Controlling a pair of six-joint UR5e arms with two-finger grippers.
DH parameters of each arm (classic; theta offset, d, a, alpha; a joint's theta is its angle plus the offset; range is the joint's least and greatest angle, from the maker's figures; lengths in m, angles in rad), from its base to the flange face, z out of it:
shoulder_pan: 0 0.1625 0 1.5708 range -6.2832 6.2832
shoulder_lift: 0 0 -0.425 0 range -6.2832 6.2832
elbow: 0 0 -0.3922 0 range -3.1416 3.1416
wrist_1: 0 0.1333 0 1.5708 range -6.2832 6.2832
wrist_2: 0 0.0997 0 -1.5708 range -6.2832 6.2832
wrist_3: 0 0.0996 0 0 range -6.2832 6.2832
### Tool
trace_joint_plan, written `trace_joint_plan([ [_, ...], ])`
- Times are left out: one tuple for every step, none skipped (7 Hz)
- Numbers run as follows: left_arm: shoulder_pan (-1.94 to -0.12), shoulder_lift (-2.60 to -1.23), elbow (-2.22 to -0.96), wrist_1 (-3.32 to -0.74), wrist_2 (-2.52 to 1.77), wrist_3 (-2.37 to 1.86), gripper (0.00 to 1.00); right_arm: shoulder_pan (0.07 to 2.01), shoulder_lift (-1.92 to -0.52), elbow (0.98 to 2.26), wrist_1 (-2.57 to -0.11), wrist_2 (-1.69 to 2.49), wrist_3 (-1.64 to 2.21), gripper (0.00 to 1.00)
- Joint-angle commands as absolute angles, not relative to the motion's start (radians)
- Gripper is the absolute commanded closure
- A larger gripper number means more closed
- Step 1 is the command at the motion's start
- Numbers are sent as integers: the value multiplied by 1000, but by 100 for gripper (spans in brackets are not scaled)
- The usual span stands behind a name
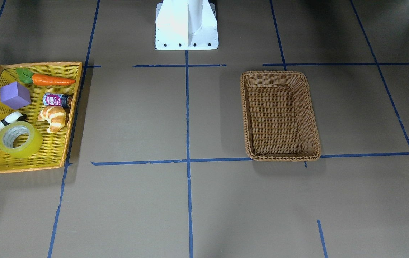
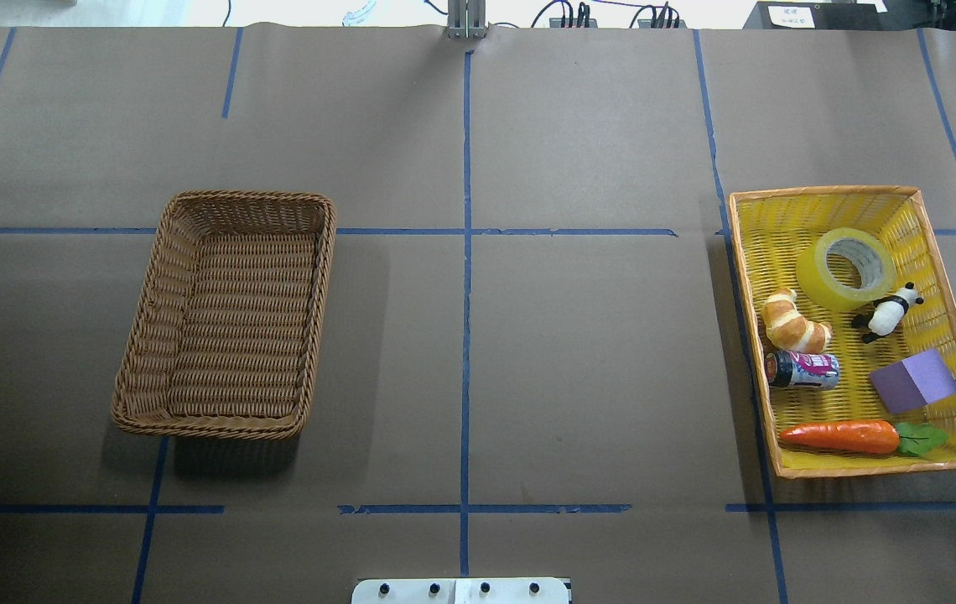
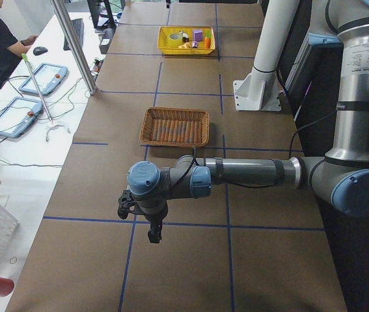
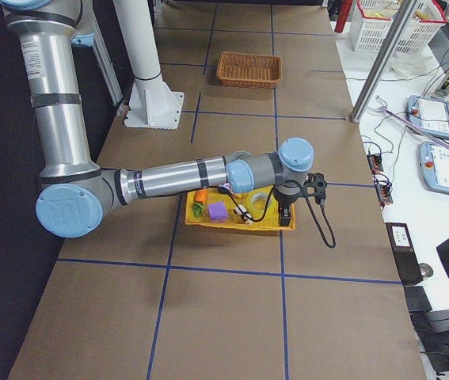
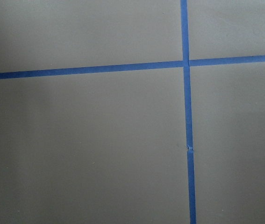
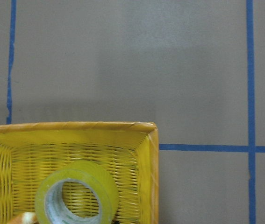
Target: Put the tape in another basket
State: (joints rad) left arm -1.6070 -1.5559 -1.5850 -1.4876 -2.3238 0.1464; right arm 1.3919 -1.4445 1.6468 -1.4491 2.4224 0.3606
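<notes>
The yellow-green tape lies flat in the shallow yellow tray, in its corner away from the robot, next to the panda. The right wrist view shows it at the bottom. The brown wicker basket stands empty on the left half of the table. My right gripper hangs above the tray's outer end near the tape; I cannot tell whether it is open. My left gripper hangs over bare table beyond the basket; I cannot tell whether it is open or closed.
The tray also holds a croissant, a can, a toy panda, a purple cube and a carrot. The white robot base stands at mid-table. Operators' desks lie along the far side.
</notes>
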Motion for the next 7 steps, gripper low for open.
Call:
trace_joint_plan([
  [-1608,-1557,-1585,-1497,-2324,143,0,1312,-1448,1649,-1279,2380,506,0],
  [-1606,-1559,-1585,-1500,-2324,143,0,1254,-1451,1644,-1234,2305,532,0],
  [-1606,-1562,-1583,-1502,-2322,143,0,1220,-1448,1641,-1232,2277,540,0],
  [-1606,-1562,-1583,-1500,-2322,143,0,1174,-1439,1646,-1230,2275,541,0],
  [-1606,-1562,-1585,-1500,-2324,143,0,1128,-1436,1638,-1226,2258,540,0],
  [-1605,-1563,-1580,-1502,-2322,143,0,1091,-1436,1634,-1227,2212,540,0],
  [-1600,-1563,-1580,-1502,-2322,143,0,1083,-1437,1609,-1227,2210,535,0],
])
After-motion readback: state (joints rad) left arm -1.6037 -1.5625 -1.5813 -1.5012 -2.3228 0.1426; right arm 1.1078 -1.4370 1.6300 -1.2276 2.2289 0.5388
